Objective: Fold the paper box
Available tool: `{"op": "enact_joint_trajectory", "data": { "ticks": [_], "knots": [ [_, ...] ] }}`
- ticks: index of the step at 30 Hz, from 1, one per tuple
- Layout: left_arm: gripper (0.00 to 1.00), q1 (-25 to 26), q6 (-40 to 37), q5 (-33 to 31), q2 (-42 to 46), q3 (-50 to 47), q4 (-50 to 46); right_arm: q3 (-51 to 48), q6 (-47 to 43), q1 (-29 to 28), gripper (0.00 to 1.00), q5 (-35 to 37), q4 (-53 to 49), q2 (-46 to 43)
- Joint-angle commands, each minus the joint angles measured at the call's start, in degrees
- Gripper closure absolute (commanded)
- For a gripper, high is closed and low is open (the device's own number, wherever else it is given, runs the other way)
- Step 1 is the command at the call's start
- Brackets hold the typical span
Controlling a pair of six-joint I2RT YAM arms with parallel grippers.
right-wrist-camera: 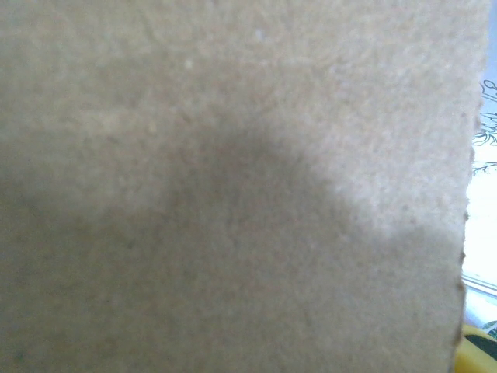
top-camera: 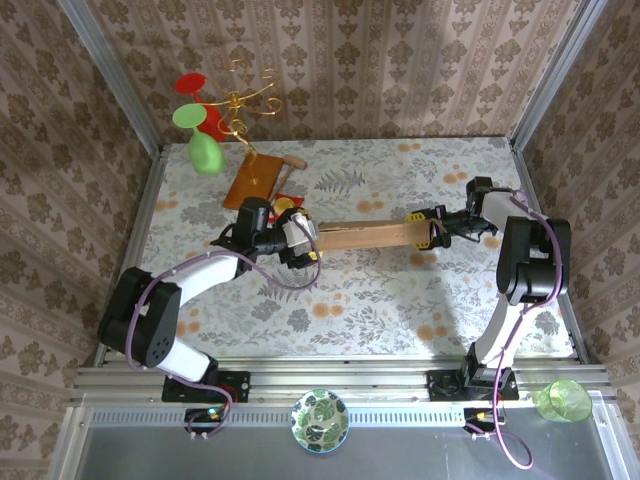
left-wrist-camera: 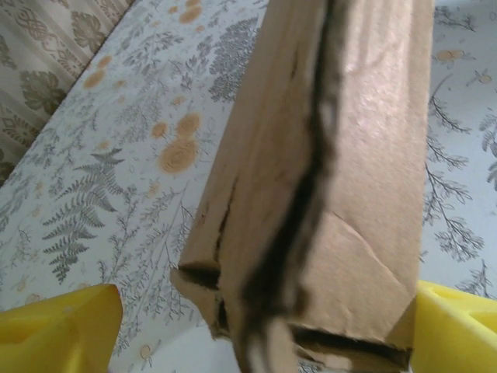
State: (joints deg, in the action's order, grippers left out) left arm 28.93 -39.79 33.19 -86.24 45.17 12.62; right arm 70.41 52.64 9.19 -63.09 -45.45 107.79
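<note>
The paper box is light-brown cardboard, seen edge-on from above as a long narrow strip stretched between both arms over the table. My left gripper is at its left end. In the left wrist view the folded box end sits between the yellow fingers; the left finger stands apart from it and the right one touches it. My right gripper holds the right end. Cardboard covers the right wrist view, with one yellow fingertip at the lower right.
An orange-brown wooden board with a gold wire stand and coloured goblets stands at the back left. The floral tablecloth lies open in front of the box. A patterned bowl and a green cup sit beyond the near rail.
</note>
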Motion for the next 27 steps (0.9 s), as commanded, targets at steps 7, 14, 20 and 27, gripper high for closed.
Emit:
{"op": "enact_joint_trajectory", "data": {
  "ticks": [7,14,20,27],
  "knots": [
    [0.18,2.3,2.8,3.1,-2.5,3.5,2.6,2.0,2.1,0.3,0.51,0.5,-1.1,2.9],
    [0.3,3.0,4.9,3.3,-3.0,4.2,1.9,2.2,3.3,0.3,0.49,0.1,0.3,4.0],
    [0.39,3.0,5.3,5.1,-3.0,4.8,0.2,1.9,5.1,0.5,0.43,-0.2,2.1,4.2],
    [0.43,2.8,6.0,6.2,-2.3,6.3,-3.7,2.2,4.8,1.5,0.26,0.7,2.7,3.1]
  ]
}}
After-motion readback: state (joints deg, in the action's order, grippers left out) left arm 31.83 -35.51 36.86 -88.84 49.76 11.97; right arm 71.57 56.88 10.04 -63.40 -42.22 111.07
